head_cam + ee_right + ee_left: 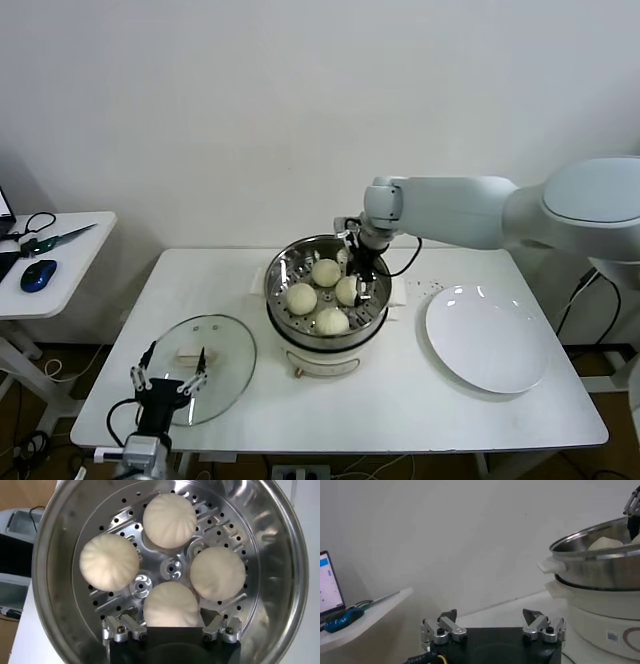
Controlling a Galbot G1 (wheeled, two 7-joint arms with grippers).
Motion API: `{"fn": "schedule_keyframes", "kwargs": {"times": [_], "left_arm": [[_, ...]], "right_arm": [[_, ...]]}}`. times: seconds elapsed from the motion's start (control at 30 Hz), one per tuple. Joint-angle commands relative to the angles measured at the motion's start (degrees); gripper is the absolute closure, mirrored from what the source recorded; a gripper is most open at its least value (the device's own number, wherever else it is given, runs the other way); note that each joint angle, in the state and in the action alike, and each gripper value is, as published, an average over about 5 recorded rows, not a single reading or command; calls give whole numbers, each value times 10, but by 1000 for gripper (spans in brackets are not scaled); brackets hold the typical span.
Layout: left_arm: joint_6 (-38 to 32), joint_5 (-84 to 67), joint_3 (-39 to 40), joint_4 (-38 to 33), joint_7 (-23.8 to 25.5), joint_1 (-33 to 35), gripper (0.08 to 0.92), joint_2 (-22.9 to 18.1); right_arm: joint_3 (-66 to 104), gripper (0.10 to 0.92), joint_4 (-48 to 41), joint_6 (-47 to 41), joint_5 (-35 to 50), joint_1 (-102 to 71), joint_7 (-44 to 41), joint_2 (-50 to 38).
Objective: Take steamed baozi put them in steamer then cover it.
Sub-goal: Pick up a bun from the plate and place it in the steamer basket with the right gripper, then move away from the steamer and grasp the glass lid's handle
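Right claw [358, 262] is held open inside the steamer [283, 272], around one of four steamed baozi [171, 603] lying on its perforated floor. Left claw [167, 377] is parked open over the cover [222, 345], which rests on the desk [400, 400].

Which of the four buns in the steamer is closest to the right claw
The smooth cream-white bun directly between the right claw's open fingers; in the head view it sits on the steel steamer basket's right side, while the other three lie clear.
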Motion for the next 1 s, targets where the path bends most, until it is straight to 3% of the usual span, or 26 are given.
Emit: {"fn": "schedule_keyframes", "kwargs": {"times": [0.03,0.23,0.5,0.73,1.0], "left_arm": [[2,5,2,-2,-1,-1,177,-2],[2,12,5,-5,-6,1,177,-3],[0,14,-8,-7,-13,10,177,-6],[-3,39,-10,-12,-19,13,177,-13],[-24,94,-14,-23,-11,34,177,-18]], "right_arm": [[17,203,39,0,-4,28,-1,-42],[53,203,79,32,-5,62,14,-126],[126,203,177,168,27,29,202,-291],[323,203,232,242,-1,-167,334,-419],[686,203,280,256,-48,-500,401,-467]]}}
